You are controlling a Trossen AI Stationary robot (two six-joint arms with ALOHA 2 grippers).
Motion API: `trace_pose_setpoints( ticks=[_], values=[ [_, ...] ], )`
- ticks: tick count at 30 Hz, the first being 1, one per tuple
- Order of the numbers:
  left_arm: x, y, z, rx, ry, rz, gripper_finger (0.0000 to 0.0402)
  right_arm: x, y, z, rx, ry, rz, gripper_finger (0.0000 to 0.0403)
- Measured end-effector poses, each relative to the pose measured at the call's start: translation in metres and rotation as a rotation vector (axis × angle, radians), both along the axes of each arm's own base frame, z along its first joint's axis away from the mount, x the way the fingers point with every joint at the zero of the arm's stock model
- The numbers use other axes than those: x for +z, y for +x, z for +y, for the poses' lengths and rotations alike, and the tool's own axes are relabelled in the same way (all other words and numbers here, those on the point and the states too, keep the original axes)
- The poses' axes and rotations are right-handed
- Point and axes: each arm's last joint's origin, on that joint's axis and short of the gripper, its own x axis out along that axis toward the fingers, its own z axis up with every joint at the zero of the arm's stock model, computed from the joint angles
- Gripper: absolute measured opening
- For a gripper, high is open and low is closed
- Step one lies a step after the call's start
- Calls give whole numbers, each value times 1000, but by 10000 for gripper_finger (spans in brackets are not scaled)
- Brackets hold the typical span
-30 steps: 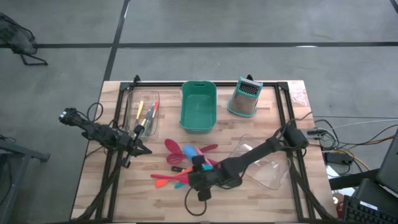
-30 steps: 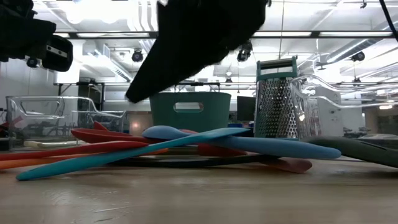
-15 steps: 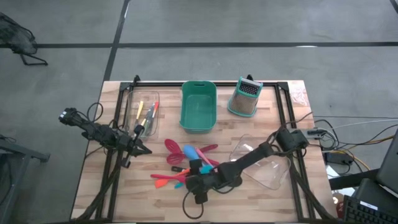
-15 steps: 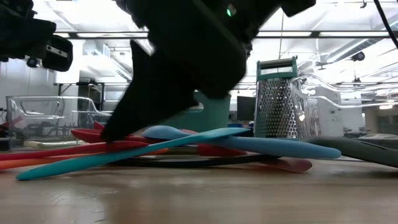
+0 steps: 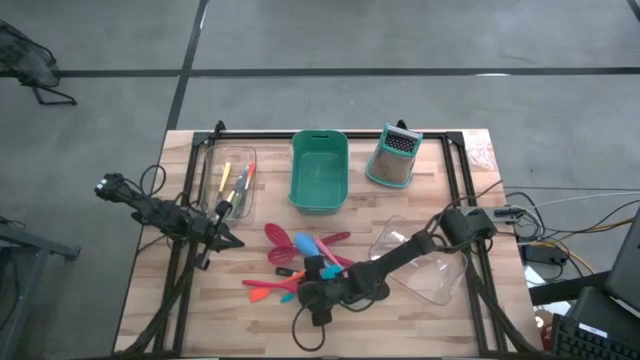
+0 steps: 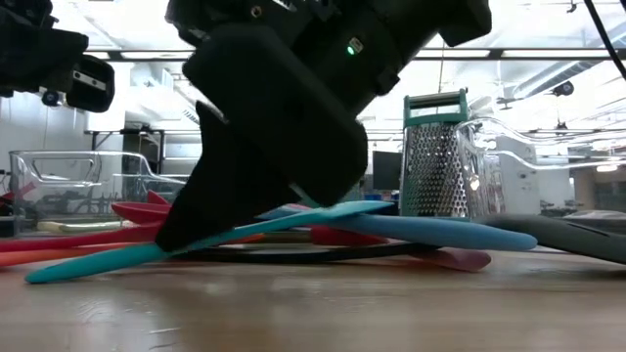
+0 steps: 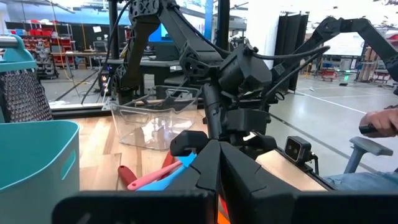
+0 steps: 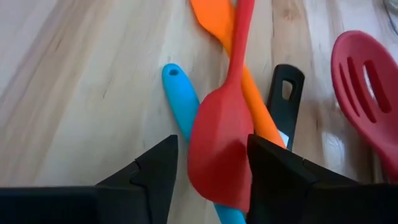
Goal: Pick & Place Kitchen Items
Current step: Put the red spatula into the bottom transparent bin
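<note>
The kitchen items lie crossed in a pile on the wooden table: red, pink, blue, orange and black-handled utensils. My right gripper is open and low over the pile's near-left part. In the right wrist view its fingers stand on either side of a red spatula's head, which lies on a blue handle and an orange spatula. My left gripper is shut and empty, left of the pile. Several thin yellow and orange tools lie in a clear bin. My right gripper comes at the red spatula's head slanting down from the table's right, one finger on each side of it. I cannot tell whether either finger touches it. The spatula lies flat on the other utensils.
A teal bin and a teal-framed box grater stand at the far middle. A clear container lies under the right arm. A red slotted spoon and a black handle lie beside the red spatula.
My right gripper has gone down onto the pile and a little toward the table's left edge, and its fingers now reach the utensils. The utensils lie where they were.
</note>
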Motion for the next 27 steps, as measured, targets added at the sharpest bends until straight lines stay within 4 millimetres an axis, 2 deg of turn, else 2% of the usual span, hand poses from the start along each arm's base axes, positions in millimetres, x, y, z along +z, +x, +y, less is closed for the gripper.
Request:
trace_pose_setpoints(
  ticks=[8,18,27],
  values=[
    [0,0,0,0,-1,-1,14,0,0,-1,-18,-21,-9,126],
    [0,0,0,0,-1,-2,16,0,0,-2,-22,-33,-10,21],
    [0,0,0,0,-1,-2,17,3,1,-3,-67,-86,-39,17]
  ],
)
